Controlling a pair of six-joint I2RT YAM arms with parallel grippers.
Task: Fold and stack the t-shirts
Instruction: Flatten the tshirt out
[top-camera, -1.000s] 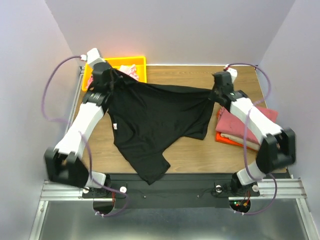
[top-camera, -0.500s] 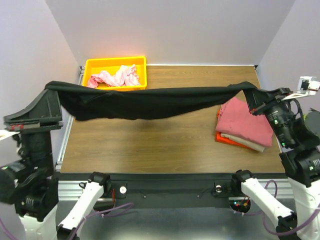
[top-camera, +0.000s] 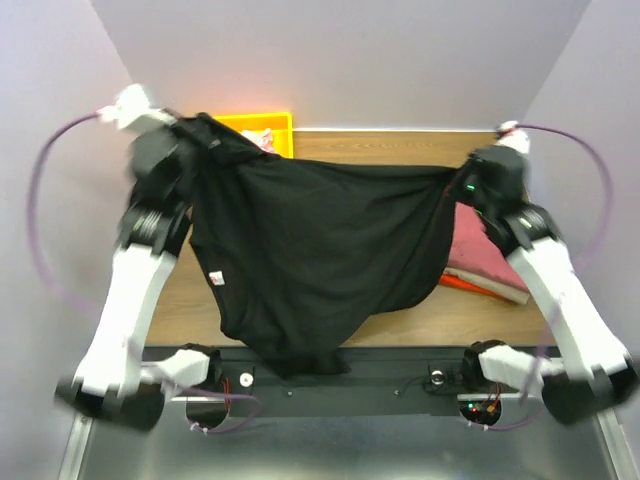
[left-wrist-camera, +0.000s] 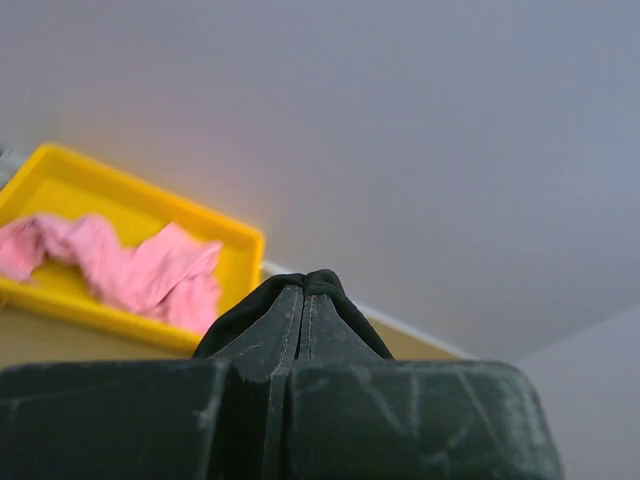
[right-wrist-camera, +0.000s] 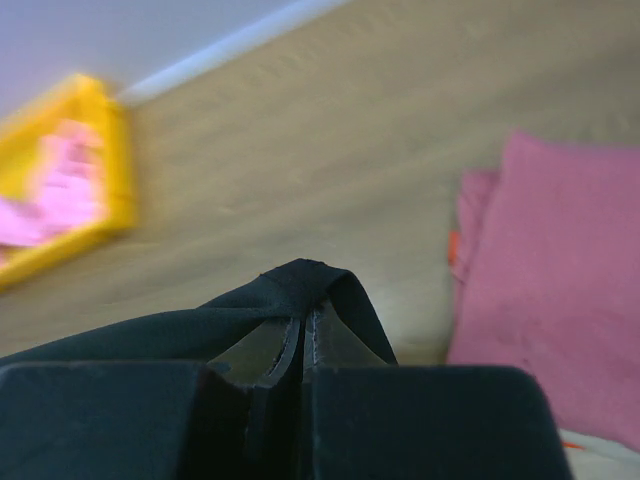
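Note:
The black t-shirt (top-camera: 310, 250) hangs spread in the air between both arms, its lower part drooping over the table's near edge. My left gripper (top-camera: 203, 127) is shut on its upper left corner; black cloth wraps the shut fingertips in the left wrist view (left-wrist-camera: 305, 290). My right gripper (top-camera: 452, 180) is shut on its upper right corner, cloth folded over the fingertips (right-wrist-camera: 305, 290). A folded rose-red t-shirt (top-camera: 485, 250) lies on an orange one (top-camera: 465, 285) at the table's right. A light pink t-shirt (left-wrist-camera: 130, 265) lies crumpled in the bin.
The yellow plastic bin (top-camera: 275, 128) stands at the table's back left, partly hidden by the black shirt; it also shows in the left wrist view (left-wrist-camera: 60, 185). The wooden table (top-camera: 400, 150) shows behind the shirt. Grey walls close in on three sides.
Both arms swung from wide apart, with the shirt stretched into a band, back over the table. The shirt now hangs open as a broad sheet. Both grips held.

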